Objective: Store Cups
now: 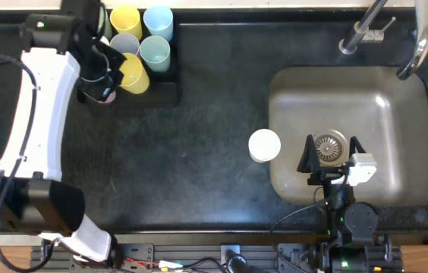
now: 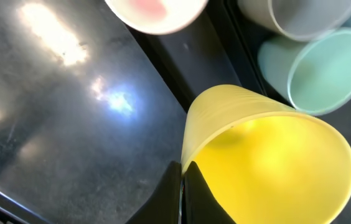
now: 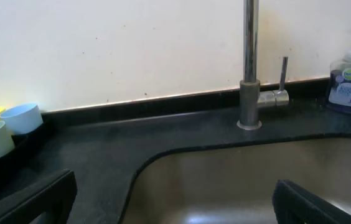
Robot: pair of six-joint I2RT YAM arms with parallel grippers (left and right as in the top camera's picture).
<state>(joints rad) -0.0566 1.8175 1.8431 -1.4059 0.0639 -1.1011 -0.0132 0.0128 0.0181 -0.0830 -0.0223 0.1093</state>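
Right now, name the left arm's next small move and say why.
Likely lower the yellow plastic cup onto the bare spot of the black rectangular tray beside the mint-green plastic cup, then release. The left tool is shut on the yellow cup's rim, and the cup appears tilted over the tray, not yet set down.

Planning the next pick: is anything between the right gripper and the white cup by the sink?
Nothing visible. The white cup stands at the left edge of the sink; the open right gripper hangs over the sink beside it.
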